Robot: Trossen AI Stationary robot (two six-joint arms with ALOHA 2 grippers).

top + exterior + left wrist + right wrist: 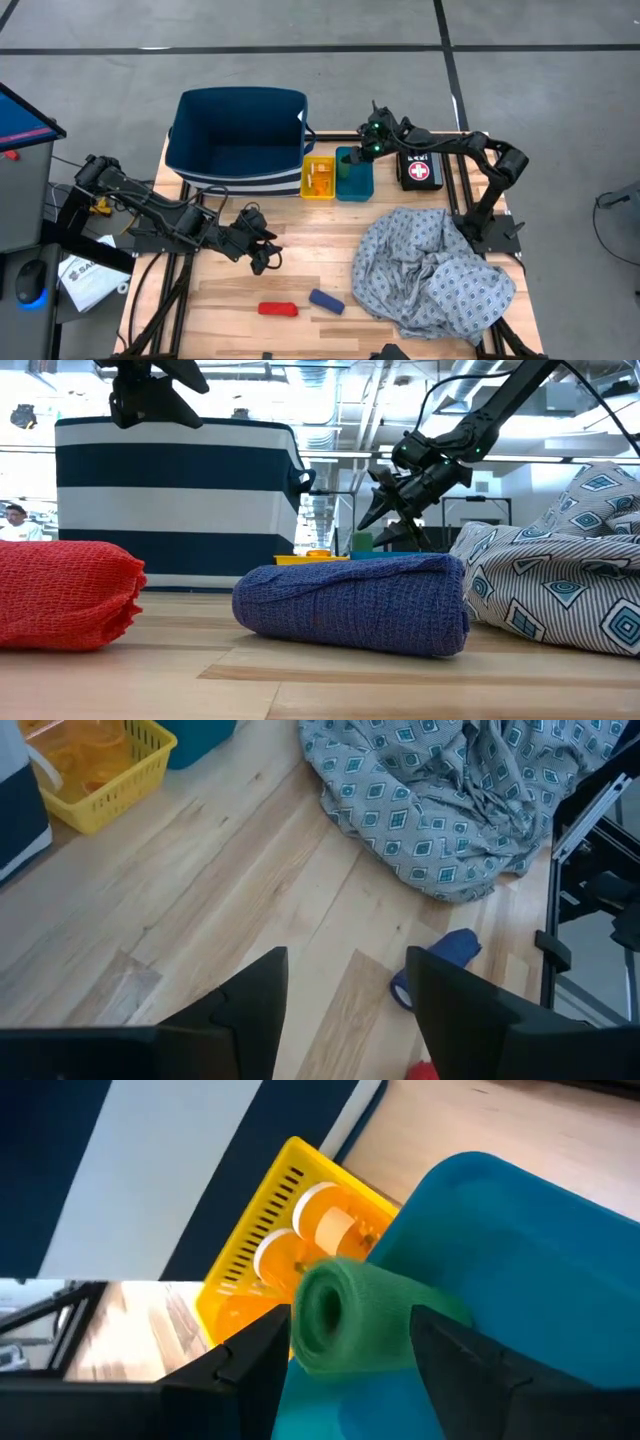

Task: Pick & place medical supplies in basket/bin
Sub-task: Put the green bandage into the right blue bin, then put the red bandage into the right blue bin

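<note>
My right gripper point(362, 150) hangs over the teal tray point(358, 185), shut on the green roll point(345, 1315). Two orange pill bottles point(320, 1220) lie in the yellow tray point(319, 178) beside it. The navy striped basket point(240, 130) stands at the far left of the trays. The red roll point(278, 309) and the blue roll point(326, 301) lie on the table near its front edge. The dotted gown cloth point(430, 270) is heaped on the right. My left gripper point(268, 250) is open above bare wood, behind the rolls. My right gripper pinches the green roll across its width, close to the end that faces the wrist camera point(325, 1310). The fingers slant down from the table's right side point(368, 535). The roll sits over the teal tray point(520, 1230); whether its far end touches the tray, I cannot tell.
A black pouch with a red-and-white cross point(421, 170) lies right of the teal tray, under the right arm. Bare wood stretches between the trays and the two rolls. Arm frames and cables stand at both table sides.
</note>
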